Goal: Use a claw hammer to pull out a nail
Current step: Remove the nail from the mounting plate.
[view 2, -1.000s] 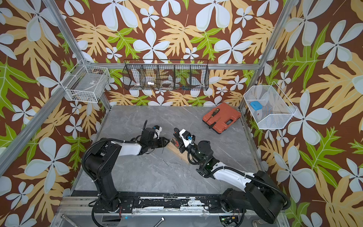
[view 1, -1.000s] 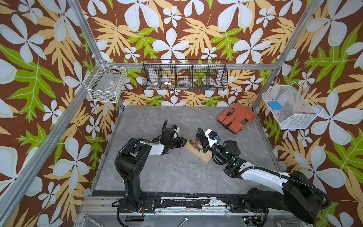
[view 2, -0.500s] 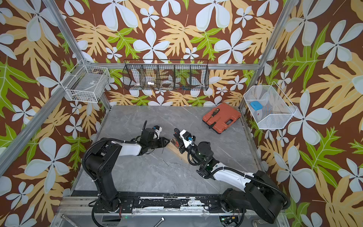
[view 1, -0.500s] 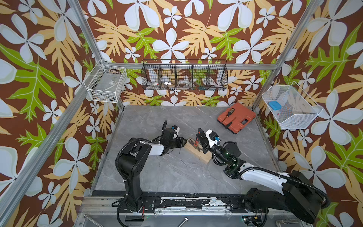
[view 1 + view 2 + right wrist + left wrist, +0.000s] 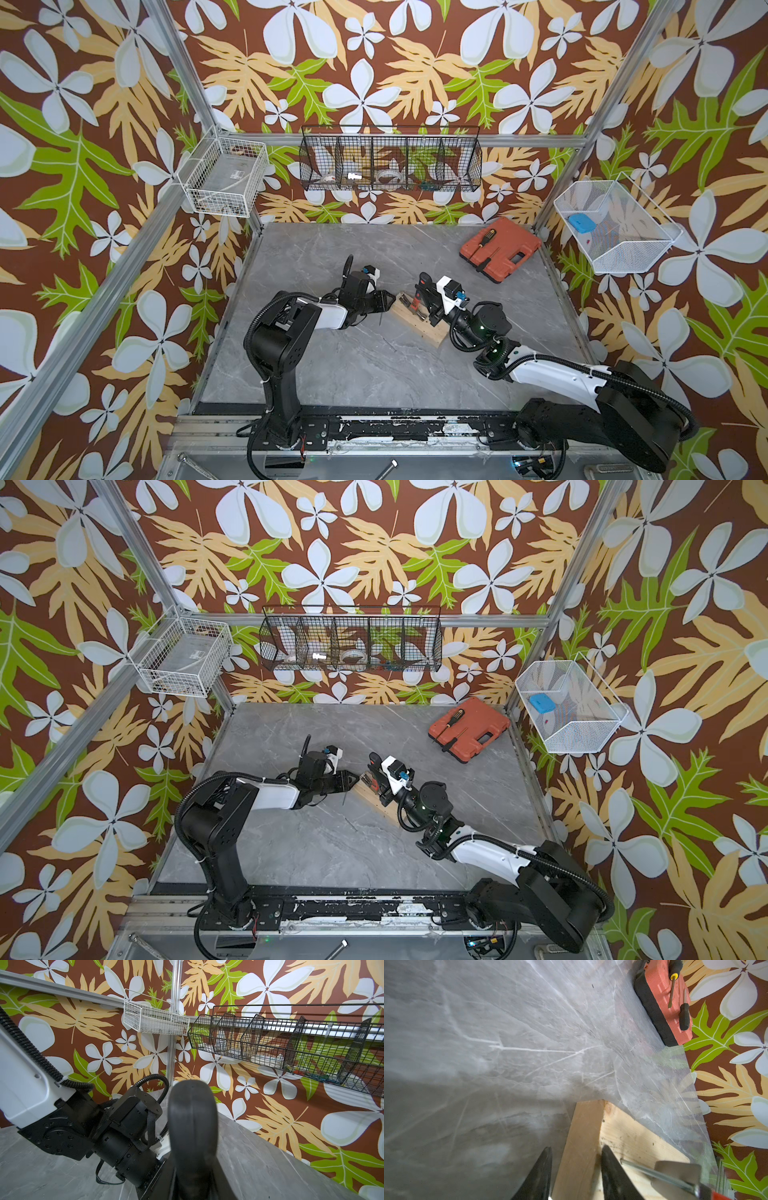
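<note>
On the grey table (image 5: 353,374), your right gripper (image 5: 428,297) is clamped tight on the claw hammer (image 5: 413,304). The hammer's black handle end (image 5: 192,1118) fills the right wrist view, and its steel head (image 5: 675,1169) lies over the wooden block (image 5: 419,328). At the block's 10 o'clock end, your left gripper (image 5: 386,300) is closed partway, its fingers (image 5: 612,1174) straddling the wood. Farther back, at 1 o'clock, an orange tool case (image 5: 505,253) carries a screwdriver (image 5: 484,241). A black wire basket (image 5: 390,166) hangs on the rear wall.
</note>
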You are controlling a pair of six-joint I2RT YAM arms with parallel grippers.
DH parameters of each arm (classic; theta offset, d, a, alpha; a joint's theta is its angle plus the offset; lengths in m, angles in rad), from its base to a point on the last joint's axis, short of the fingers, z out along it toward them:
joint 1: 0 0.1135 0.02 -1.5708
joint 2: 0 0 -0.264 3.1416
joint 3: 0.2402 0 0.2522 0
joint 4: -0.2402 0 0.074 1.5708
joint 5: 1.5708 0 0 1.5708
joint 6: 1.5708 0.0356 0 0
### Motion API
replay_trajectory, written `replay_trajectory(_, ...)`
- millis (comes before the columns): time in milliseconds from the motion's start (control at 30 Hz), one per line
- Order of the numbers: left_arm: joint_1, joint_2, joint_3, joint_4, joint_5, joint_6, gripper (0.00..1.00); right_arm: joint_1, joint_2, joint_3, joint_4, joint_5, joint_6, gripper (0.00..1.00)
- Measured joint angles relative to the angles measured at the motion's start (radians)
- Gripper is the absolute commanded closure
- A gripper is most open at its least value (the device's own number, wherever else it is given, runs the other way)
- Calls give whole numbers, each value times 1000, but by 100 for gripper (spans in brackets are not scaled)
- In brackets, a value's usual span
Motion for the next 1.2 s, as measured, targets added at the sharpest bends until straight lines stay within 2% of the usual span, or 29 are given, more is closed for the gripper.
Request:
replay_trajectory(267, -9, -24, -2, -13, -18, 54, 57, 18, 13, 9, 3, 22, -3, 100)
replay_trajectory(567, -8, -27, 32, -69, -15, 122, 47, 35, 27, 28, -3, 32, -16, 100)
replay_trajectory(1200, -11, -63, 72, -252, 60, 205, 44, 41, 16, 28, -8, 20, -14, 100)
